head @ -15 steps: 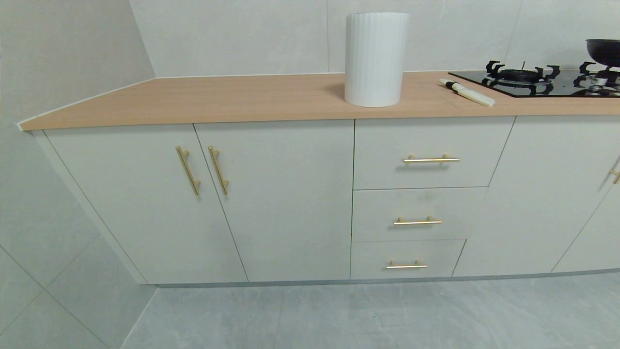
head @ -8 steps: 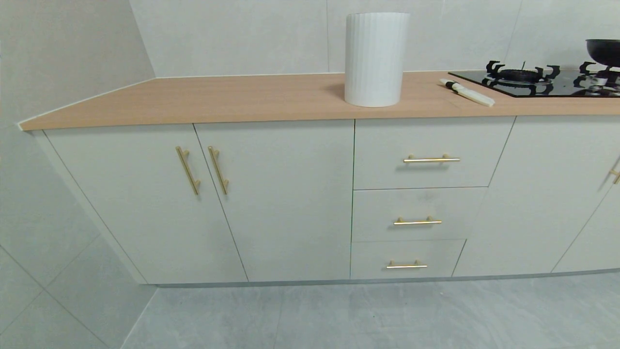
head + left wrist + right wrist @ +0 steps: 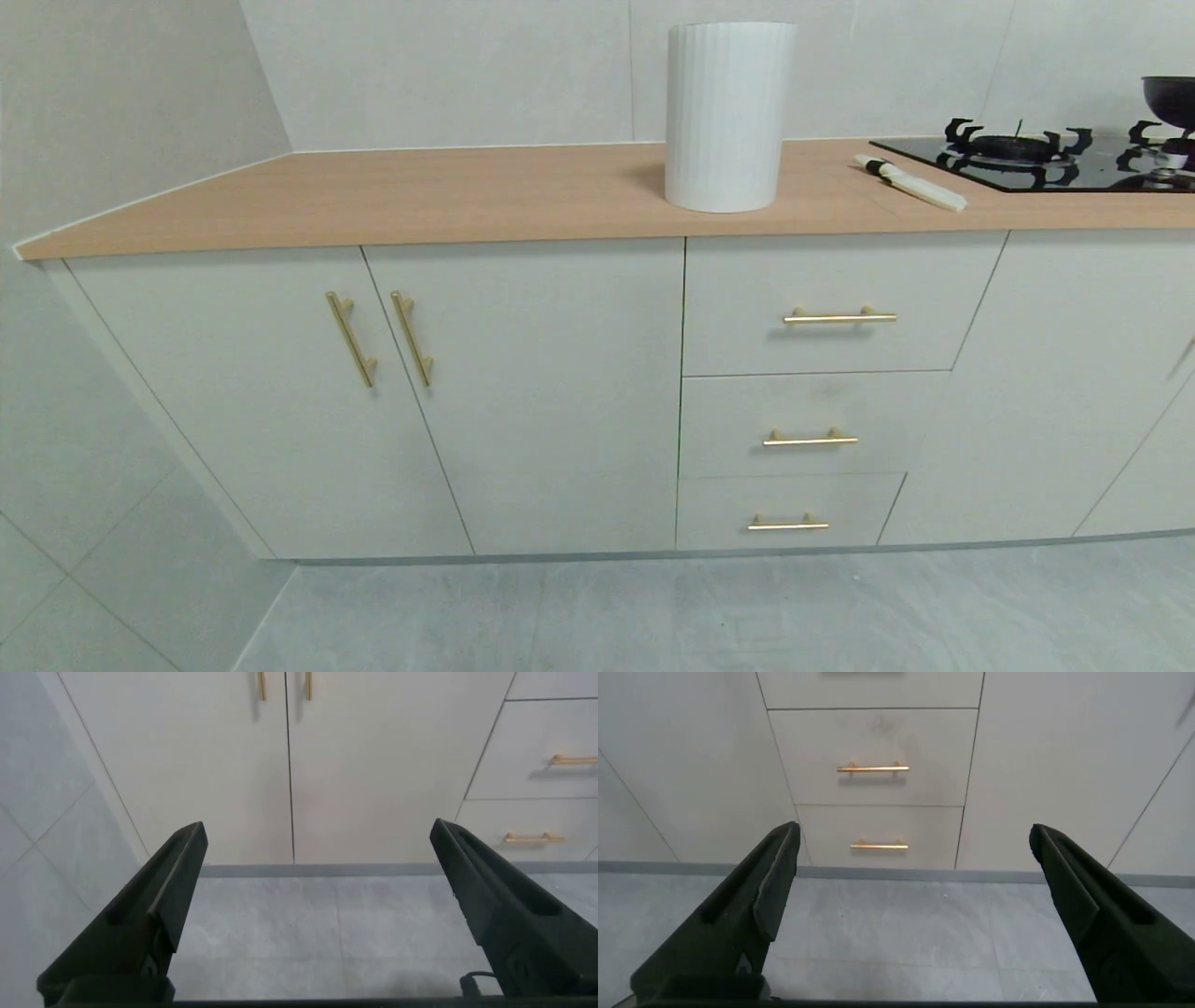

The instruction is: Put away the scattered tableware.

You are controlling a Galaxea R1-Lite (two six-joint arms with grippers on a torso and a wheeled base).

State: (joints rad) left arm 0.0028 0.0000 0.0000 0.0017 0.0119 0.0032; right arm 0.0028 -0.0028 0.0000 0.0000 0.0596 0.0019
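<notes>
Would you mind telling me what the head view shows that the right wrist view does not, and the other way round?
The head view adds the wooden countertop, the white ribbed canister on it, the knife beside the stove, and the double cupboard doors. The right wrist view adds the right gripper, open and empty. Both take in the middle drawer handle, the bottom drawer handle and the grey floor.

The left gripper (image 3: 318,829) has two matte black fingers (image 3: 154,910): long, flat wedges narrowing to blunt tips, each with a stepped ridge along its inner side. The right gripper (image 3: 915,831) has matching black tapered fingers (image 3: 1088,905).
</notes>
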